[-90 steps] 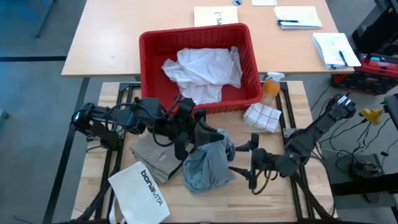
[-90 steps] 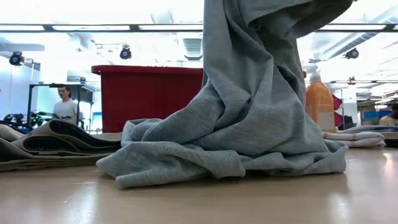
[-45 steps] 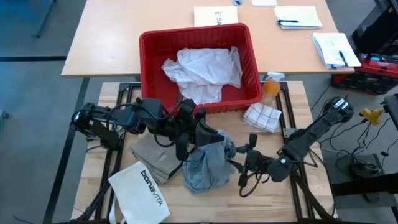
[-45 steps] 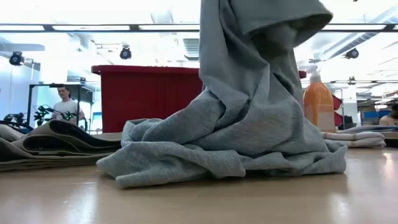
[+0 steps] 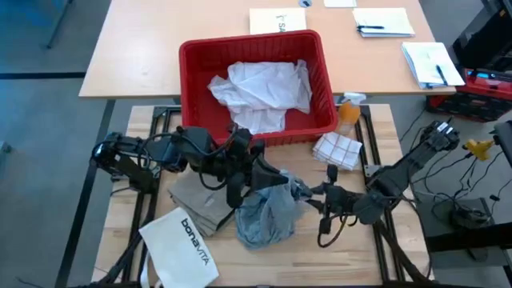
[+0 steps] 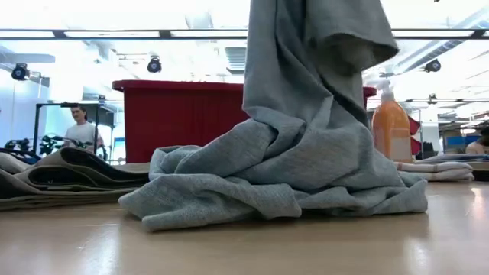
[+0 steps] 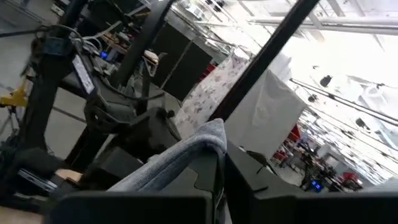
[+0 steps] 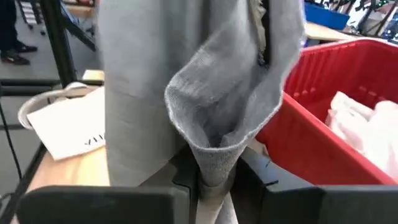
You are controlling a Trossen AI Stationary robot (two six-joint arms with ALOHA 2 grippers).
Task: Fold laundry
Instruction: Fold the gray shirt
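Two arms work over the wooden counter [image 5: 352,248], and both tools are clenched on one garment. Largest item on the counter is the red basket [image 5: 192,96] at the far edge, holding the crumpled white button-front shirt [image 5: 260,88]. In front of it, near the counter's middle, the grey T-shirt [image 5: 268,212] hangs partly lifted: its upper part rises out of the low view, while its lower part lies bunched on the counter. A khaki-tan piece [image 5: 192,200] lies flat just to the left of it, with the white "bonavita" bag [image 5: 180,248] nearer the front edge. A folded checked cloth [image 5: 338,150] and an orange spray bottle [image 5: 348,112] sit beside the basket's right corner.

The left tool [image 5: 268,178] grips the T-shirt's upper edge (fabric shows pinched between its fingers in the left wrist view). The right tool [image 5: 318,198] holds a sleeve-like opening of the same shirt, pinched at the bottom of its wrist view.

Risk: with the hem bunched and twisted, spreading the tools apart may stretch a crooked span, or a shallow pinch may slip. The dragged hem could also disturb the khaki-tan piece.

Hidden: both grip points sit above the low view's frame, and the shirt's collar and second sleeve cannot be located in the folds.
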